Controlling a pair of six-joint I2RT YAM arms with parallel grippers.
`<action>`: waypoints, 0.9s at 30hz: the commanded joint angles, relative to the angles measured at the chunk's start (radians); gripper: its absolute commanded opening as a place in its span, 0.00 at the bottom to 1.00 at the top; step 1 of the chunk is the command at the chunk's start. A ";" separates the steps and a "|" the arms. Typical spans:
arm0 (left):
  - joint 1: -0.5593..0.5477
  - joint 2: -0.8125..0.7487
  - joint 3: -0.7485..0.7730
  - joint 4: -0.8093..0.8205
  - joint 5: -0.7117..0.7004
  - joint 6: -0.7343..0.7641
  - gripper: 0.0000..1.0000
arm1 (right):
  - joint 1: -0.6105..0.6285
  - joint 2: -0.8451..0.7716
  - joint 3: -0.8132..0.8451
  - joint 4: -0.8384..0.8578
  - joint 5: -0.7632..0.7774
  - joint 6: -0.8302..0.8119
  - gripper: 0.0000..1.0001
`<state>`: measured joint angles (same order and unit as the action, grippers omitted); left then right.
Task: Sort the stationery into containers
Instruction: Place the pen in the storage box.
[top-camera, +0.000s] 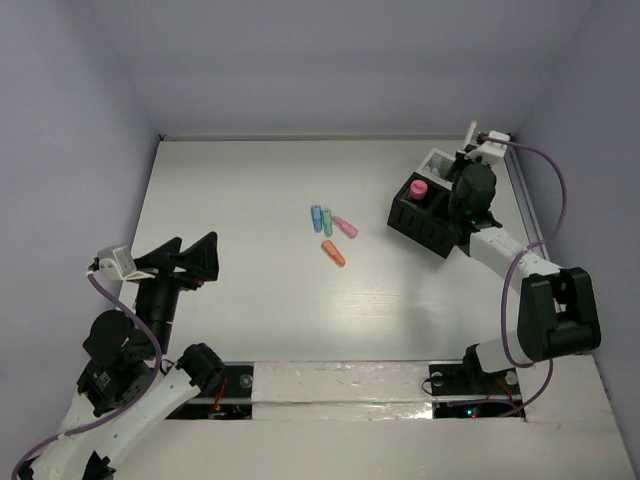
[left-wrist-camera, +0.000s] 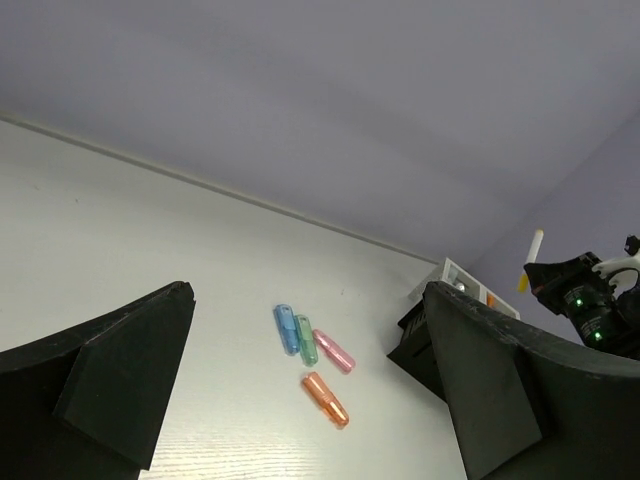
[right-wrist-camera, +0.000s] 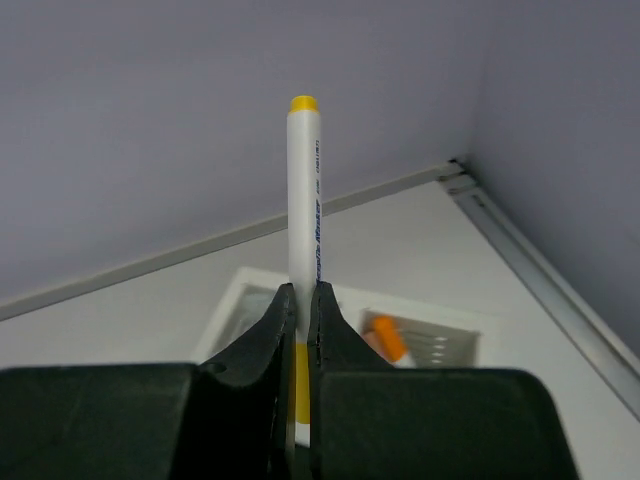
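Tabletop (top-camera: 250, 300), right arm (top-camera: 495, 245) outstretched, marker (right-wrist-camera: 304, 200) above tray (right-wrist-camera: 440, 325)

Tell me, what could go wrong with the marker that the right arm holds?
The right tool pinches the white marker low, with most of it above, so it may tip when released. The white tray below holds an orange piece; the marker may land on it or on the rim.

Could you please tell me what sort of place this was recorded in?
Probably a robot-lab test booth: a white table boxed in by blank lavender walls, a left arm and right arm bolted at its near edge, and only a few markers and an organizer as props.
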<state>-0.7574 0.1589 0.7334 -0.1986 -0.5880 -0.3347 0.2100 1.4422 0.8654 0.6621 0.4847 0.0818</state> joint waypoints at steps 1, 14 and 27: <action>0.006 0.001 -0.005 0.051 0.042 0.000 0.99 | -0.075 0.018 -0.011 0.090 0.023 -0.040 0.00; 0.015 -0.018 -0.008 0.060 0.077 0.005 0.99 | -0.190 0.219 0.029 0.093 -0.014 -0.117 0.00; 0.015 -0.019 -0.009 0.068 0.093 0.006 0.99 | -0.199 0.210 -0.020 0.129 0.043 -0.048 0.40</action>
<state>-0.7490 0.1524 0.7322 -0.1898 -0.5159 -0.3344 0.0143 1.6882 0.8661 0.7010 0.4767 -0.0055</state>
